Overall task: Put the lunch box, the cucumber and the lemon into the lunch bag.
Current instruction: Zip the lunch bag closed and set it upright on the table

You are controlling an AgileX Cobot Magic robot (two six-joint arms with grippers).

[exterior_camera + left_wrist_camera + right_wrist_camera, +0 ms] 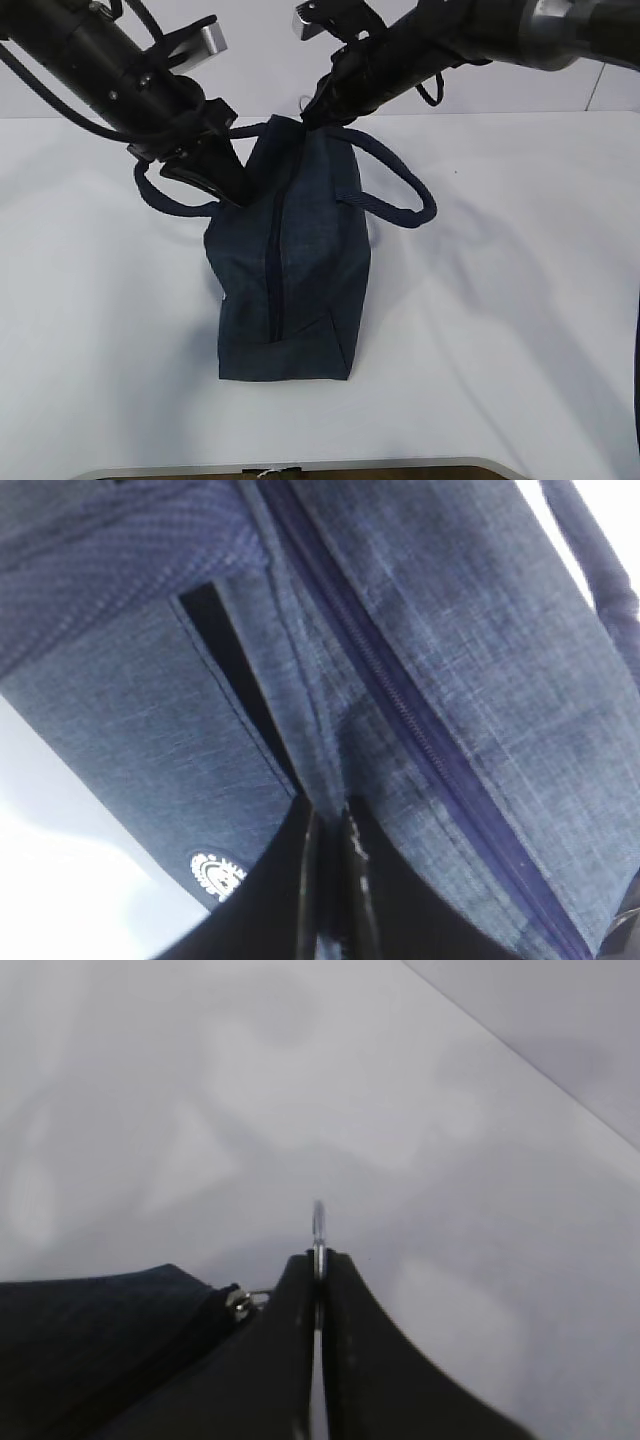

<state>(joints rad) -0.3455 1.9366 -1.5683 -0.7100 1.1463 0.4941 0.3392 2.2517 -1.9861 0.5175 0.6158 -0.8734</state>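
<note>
Nearest you, the lunch bag (290,270) lies on the desk (520,300), its zipper (272,270) shut along the top. Treat it as soft, light fabric that sags; hold it by cloth folds and the metal ring pull (318,1222). Your left end effector (330,830) is clamped on a fabric fold beside the zipper. Farther back, your right end effector (318,1260) is closed on the ring. Lunch box, cucumber and lemon appear in no view, possibly already inside.
</note>
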